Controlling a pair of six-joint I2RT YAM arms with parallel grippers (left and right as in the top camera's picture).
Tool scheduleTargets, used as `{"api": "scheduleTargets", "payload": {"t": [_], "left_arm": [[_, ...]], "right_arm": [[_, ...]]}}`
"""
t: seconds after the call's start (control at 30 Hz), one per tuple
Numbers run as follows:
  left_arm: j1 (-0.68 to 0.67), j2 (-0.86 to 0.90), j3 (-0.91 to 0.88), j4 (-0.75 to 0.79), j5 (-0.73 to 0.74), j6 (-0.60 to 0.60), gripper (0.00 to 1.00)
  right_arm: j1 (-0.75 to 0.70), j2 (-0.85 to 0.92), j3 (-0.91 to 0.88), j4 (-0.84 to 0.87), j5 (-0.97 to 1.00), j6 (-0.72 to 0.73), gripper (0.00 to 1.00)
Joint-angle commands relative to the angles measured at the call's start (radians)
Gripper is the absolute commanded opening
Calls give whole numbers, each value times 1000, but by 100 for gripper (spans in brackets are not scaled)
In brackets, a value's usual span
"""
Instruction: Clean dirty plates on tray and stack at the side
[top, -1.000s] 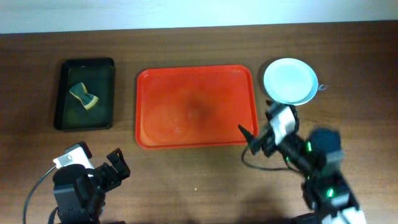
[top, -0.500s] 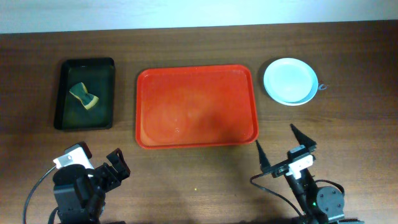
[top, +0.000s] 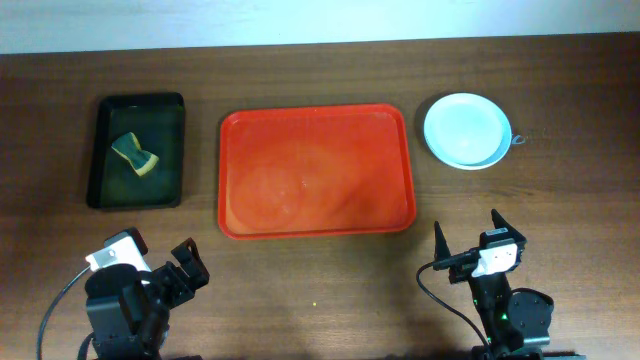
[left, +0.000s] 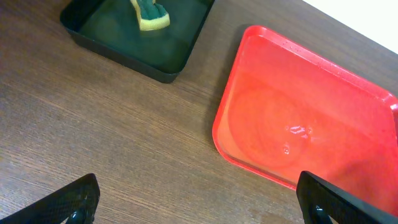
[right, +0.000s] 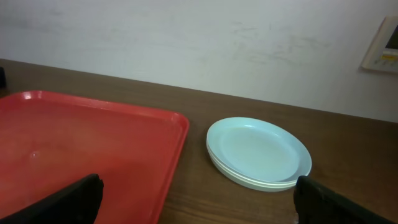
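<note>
The plates (top: 466, 130) lie stacked on the table to the right of the red-orange tray (top: 315, 170), a pale mint-blue one on top; the stack also shows in the right wrist view (right: 258, 152). The tray holds no plates and shows faint wet marks (left: 292, 130). My right gripper (top: 468, 240) is open and empty near the front edge, below the stack. My left gripper (top: 165, 262) is open and empty at the front left, its fingers apart over bare wood (left: 199, 208).
A smaller black tray (top: 137, 150) at the back left holds a yellow-green sponge (top: 135, 154), also in the left wrist view (left: 149, 14). A white wall runs behind the table (right: 199, 43).
My right arm has drawn back from beside the stack to the front edge of the table and settled there, open. The left arm, tray and plates have not moved.
</note>
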Motion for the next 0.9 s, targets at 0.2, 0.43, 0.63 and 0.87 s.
{"api": "scheduleTargets", "payload": {"t": [0.2, 0.43, 0.63, 0.87], "left_arm": [[-2, -4, -2, 2, -7, 15, 99], [-2, -4, -2, 2, -7, 15, 99], [-2, -4, -2, 2, -7, 15, 100], [-11, -5, -2, -3, -38, 16, 99]], "right_arm": [[-6, -9, -8, -4, 12, 9, 99], [-6, -9, -8, -3, 13, 9, 99], [-6, -9, -8, -3, 13, 9, 99], [-6, -9, -8, -3, 13, 9, 99]]}}
